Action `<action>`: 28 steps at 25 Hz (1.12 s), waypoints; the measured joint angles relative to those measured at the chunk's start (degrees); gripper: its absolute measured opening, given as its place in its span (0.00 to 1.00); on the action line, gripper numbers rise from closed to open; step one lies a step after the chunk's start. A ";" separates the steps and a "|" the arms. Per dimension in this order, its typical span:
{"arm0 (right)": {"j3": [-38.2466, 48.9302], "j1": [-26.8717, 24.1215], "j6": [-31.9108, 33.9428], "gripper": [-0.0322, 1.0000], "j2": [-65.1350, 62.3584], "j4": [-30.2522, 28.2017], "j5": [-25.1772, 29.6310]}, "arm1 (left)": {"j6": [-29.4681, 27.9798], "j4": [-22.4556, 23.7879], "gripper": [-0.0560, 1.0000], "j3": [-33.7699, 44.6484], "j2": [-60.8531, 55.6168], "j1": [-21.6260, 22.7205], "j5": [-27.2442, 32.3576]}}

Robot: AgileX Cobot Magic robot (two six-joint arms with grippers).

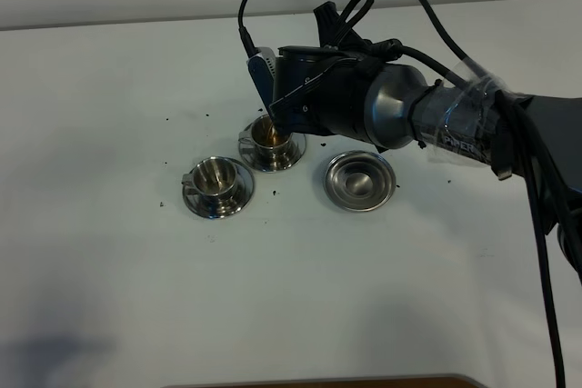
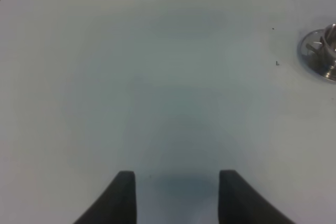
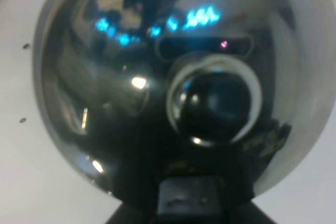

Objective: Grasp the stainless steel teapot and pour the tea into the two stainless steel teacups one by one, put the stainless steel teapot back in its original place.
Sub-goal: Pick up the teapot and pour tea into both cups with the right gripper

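Stainless steel teapot (image 1: 393, 114) hangs tilted at upper centre, our right gripper (image 3: 195, 203) clamped tight on it, its spout over the farther teacup (image 1: 270, 143), which holds brown tea (image 1: 267, 136). Our left gripper (image 2: 177, 198) stands part open over bare table (image 2: 157, 77). The nearer teacup (image 1: 216, 184) and a steel dish (image 1: 360, 180) sit mid-frame, and we see open white surface all below.

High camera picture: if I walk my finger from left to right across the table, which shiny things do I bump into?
Empty teacup → teacup with brown tea → round steel dish. The tilted teapot overlaps the teacup with tea from above, so I skip it.
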 joint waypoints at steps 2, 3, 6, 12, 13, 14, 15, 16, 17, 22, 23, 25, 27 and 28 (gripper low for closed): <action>0.00 0.00 -0.31 0.22 0.00 -0.69 0.00 | 0.00 0.00 0.46 0.00 0.00 0.00 0.00; 0.00 0.00 -0.54 0.22 0.00 -1.13 0.14 | 0.00 0.00 0.46 0.00 0.00 0.00 0.00; 0.00 0.00 -1.32 0.22 0.00 -1.94 0.60 | -0.06 0.00 0.46 0.00 0.00 0.00 0.00; 0.00 0.00 -3.21 0.22 0.00 -2.57 0.68 | -0.06 0.00 0.46 0.00 0.00 0.00 0.00; 0.00 0.00 -3.46 0.22 0.00 -2.68 0.68 | -0.06 0.00 0.46 0.00 0.00 0.00 0.00; 0.00 0.00 -3.67 0.22 0.00 -2.75 0.68 | -0.06 0.00 0.46 0.00 0.00 0.00 0.00; 0.00 0.00 -3.92 0.22 0.00 -2.86 0.68 | -0.06 0.00 0.46 0.00 0.00 0.00 0.00; 0.00 0.00 -4.12 0.22 0.00 -3.09 0.68 | -0.06 0.00 0.46 0.00 0.00 0.00 0.00; 0.00 0.00 -4.15 0.22 0.00 -3.49 0.68 | -0.06 0.00 0.46 0.00 0.00 0.00 0.00; 0.00 0.00 -4.45 0.22 0.00 -4.36 0.63 | -0.06 0.00 0.46 0.00 0.00 0.00 0.00; 0.00 0.00 -4.45 0.22 0.00 -4.40 0.63 | -0.06 0.00 0.46 0.00 0.00 0.00 0.00; 0.00 0.00 -4.45 0.22 0.00 -5.22 0.63 | -0.06 0.00 0.46 0.00 0.00 0.00 0.00; 0.00 0.00 -4.45 0.22 0.00 -5.89 0.63 | -0.06 0.00 0.46 0.00 0.00 0.00 0.00; 0.00 0.00 -4.45 0.22 0.00 -6.08 0.58 | -0.06 0.00 0.46 0.00 0.00 0.00 0.00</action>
